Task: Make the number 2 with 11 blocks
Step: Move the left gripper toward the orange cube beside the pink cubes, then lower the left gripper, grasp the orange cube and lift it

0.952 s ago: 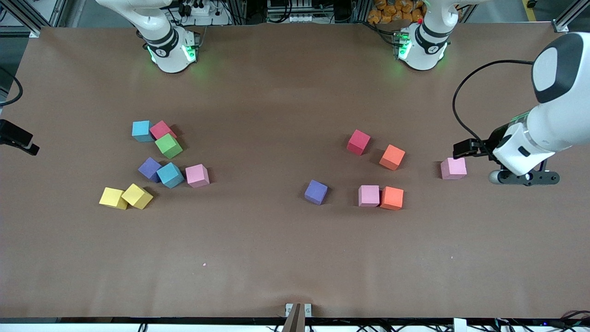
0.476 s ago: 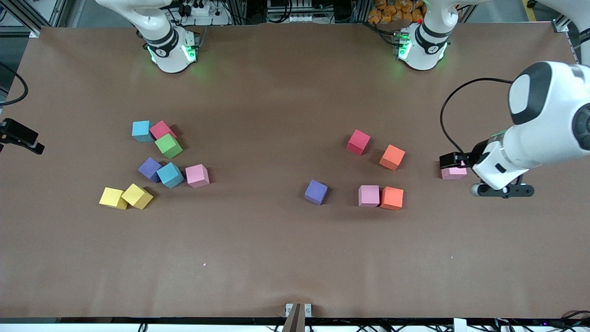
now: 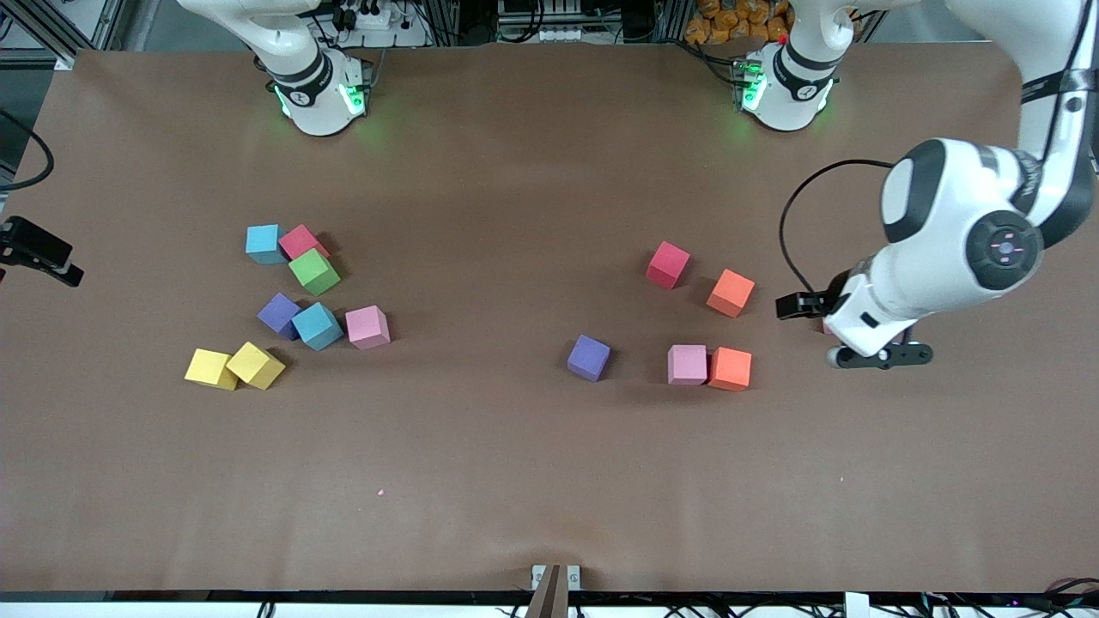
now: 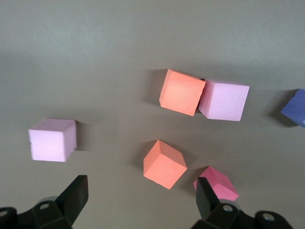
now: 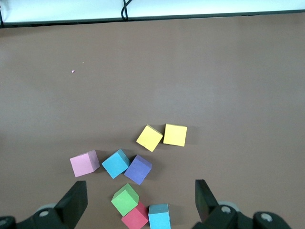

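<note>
Across the brown worktop the blocks lie in two loose groups with no number 2 begun, one toward the right arm's end and one toward the left arm's, where the left arm bends down from its base. Its left gripper moves with jaws apart past the lone pink block, which the wrist view shows off to one side of the jaws, so the gripper probably heads for the separate orange block. At the table's edge the right gripper waits high, jaws apart.
</note>
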